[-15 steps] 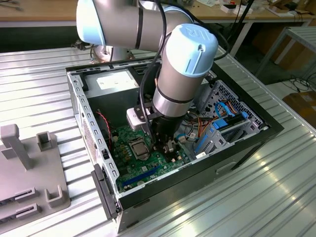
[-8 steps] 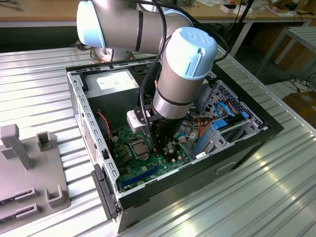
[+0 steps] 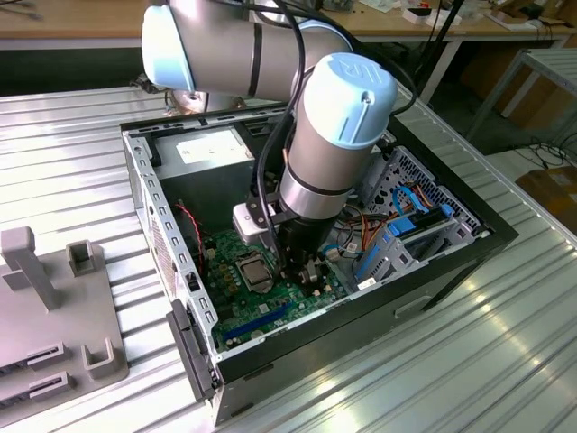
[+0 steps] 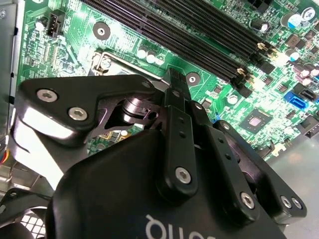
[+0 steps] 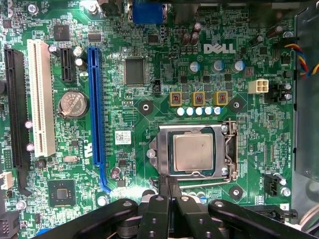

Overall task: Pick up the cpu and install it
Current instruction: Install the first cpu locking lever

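The cpu [image 5: 193, 153], a pale silver-grey square, lies flat inside the metal-framed socket [image 5: 155, 149] on the green motherboard [image 5: 149, 89]. A retaining lever [image 5: 231, 147] runs along one side of the socket. My gripper [image 5: 168, 185] hovers just beside the socket's edge, its black fingers [image 5: 174, 191] pressed together with nothing between them. In the second wrist view the gripper [image 4: 174, 79] points down at the board next to the partly hidden socket [image 4: 107, 64]. In the exterior view the gripper [image 3: 302, 271] is low inside the open computer case [image 3: 144, 180], beside the socket [image 3: 251, 268].
Black memory slots [image 4: 199, 30] run close by the socket. A blue slot [image 5: 94, 104], a white slot [image 5: 41, 99] and a coin battery [image 5: 72, 104] sit farther across the board. Cables and a drive cage [image 3: 406, 225] fill the case's far side. A grey fixture [image 3: 54, 307] stands outside the case.
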You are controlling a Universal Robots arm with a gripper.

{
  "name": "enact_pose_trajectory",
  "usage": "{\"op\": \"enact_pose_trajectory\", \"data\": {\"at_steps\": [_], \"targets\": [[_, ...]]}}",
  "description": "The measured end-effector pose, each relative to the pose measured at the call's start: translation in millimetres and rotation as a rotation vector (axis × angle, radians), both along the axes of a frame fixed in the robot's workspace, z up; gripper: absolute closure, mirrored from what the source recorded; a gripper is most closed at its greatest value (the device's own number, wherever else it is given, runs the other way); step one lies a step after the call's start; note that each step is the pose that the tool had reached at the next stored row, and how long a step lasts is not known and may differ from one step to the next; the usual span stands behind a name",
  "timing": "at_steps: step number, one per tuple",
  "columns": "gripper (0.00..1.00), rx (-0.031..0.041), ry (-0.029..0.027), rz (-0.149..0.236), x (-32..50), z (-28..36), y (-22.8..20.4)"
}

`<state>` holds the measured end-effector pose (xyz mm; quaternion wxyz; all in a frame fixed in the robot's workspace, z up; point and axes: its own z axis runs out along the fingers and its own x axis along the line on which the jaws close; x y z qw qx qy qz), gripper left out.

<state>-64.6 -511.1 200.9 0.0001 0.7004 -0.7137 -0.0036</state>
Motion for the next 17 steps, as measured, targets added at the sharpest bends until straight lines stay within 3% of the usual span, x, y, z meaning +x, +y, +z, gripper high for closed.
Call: {"op": "enact_pose_trajectory", "data": {"at_steps": [8, 12, 17], "targets": [[0.88, -0.0001, -0.0001, 0.007, 2.8, -3.9, 0.0], [0.88, 0.0005, -0.0092, 0.007, 0.1, -3.0, 0.1], [0.88, 0.0004, -0.0132, 0.007, -0.7, -1.4, 0.1]]}}
